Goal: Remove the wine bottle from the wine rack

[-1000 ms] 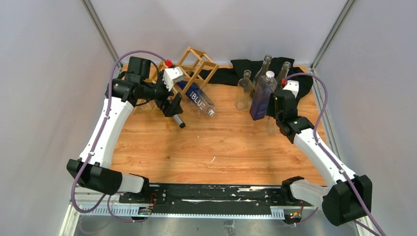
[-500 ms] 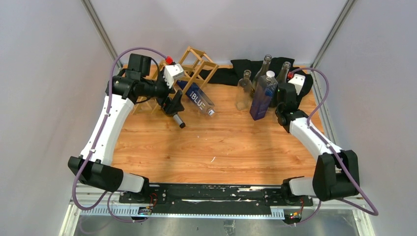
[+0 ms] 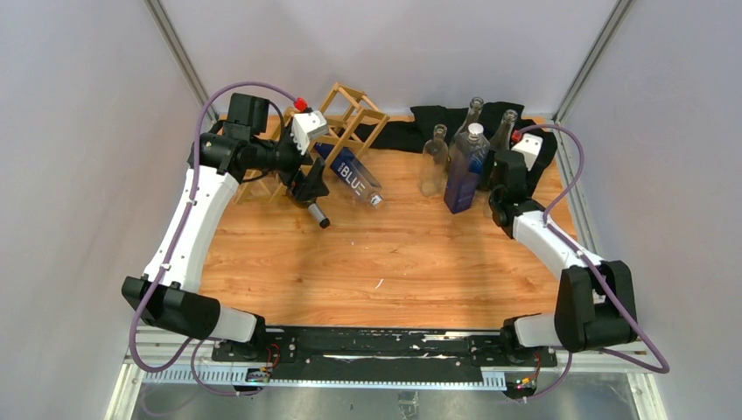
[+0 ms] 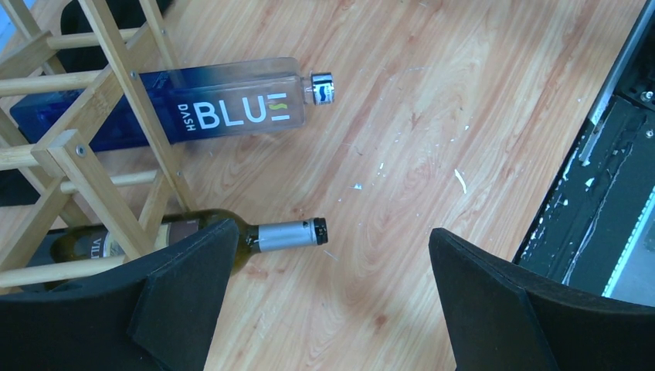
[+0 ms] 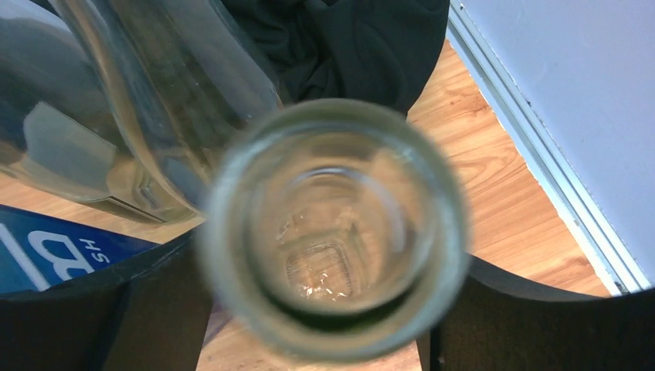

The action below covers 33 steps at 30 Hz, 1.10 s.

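Observation:
The wine rack (image 3: 354, 109), a light wooden lattice (image 4: 93, 174), stands at the back left. A green wine bottle (image 4: 286, 234) with a silver-capped neck (image 3: 320, 215) lies in a low cell, its neck poking out over the table. My left gripper (image 4: 332, 255) hovers wide open above that neck, its left finger over the bottle's shoulder, touching nothing. It sits just in front of the rack (image 3: 308, 188). My right gripper (image 5: 320, 294) straddles an upright clear glass bottle (image 5: 332, 224) at the right (image 3: 494, 197); the blurred rim hides any contact.
A blue "DASH BLUE" bottle (image 4: 224, 108) lies in the rack above the wine bottle (image 3: 352, 178). A second blue bottle (image 3: 462, 175) and several glass bottles (image 3: 434, 157) stand by a black cloth (image 3: 420, 127). The right frame post (image 5: 541, 154) is close.
The right arm folded back toward the far right corner and its jaws spread wider. The standing blue bottle went from tilted to upright. The left arm barely moved.

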Tool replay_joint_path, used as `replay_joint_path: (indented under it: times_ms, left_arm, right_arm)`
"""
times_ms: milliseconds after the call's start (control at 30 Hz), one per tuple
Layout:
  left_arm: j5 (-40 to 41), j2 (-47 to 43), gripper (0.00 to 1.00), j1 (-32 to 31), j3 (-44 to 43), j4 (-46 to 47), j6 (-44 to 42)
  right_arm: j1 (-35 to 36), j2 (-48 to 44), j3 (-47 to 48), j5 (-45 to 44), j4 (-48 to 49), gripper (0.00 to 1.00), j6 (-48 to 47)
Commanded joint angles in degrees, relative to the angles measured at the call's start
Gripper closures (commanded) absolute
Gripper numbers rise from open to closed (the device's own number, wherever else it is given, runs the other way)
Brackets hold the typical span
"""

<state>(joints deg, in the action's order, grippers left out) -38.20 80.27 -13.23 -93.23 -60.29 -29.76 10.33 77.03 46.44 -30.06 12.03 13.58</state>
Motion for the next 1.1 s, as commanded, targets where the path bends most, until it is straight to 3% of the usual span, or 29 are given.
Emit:
replay_joint_path:
  times_ms: [0, 367, 633, 767, 933, 1067]
  left_arm:
    - [-0.2, -0.2, 0.0, 0.4, -0.7, -0.5, 0.8]
    - [1.6, -1.2, 0.0, 1.4, -0.8, -0.5, 0.7]
    - [1.4, -1.5, 0.0, 6.0, -1.2, -0.5, -0.2]
    - [0.2, -2.1, 0.0, 9.1, -1.0, -0.5, -0.7]
    - [-1.5, -2.6, 0.0, 13.0, 0.1, -0.5, -1.7]
    - [-2.4, -2.9, 0.0, 18.0, 1.1, -0.5, -2.7]
  right_arm:
    - [-0.7, -3.1, -0.3, 0.3, 1.3, 0.12, 1.1]
    - [-0.7, -15.0, 4.1, 0.4, -9.2, 0.07, 3.4]
    - [1.4, -20.2, 14.4, 5.1, -20.6, 0.06, 6.9]
    - [8.8, -19.0, 20.2, 2.9, -23.5, 0.06, 4.8]
    - [25.3, -12.8, 28.2, 0.1, -25.2, 0.06, 0.5]
    - [33.9, -4.3, 34.8, 4.6, -27.7, 0.06, -0.5]
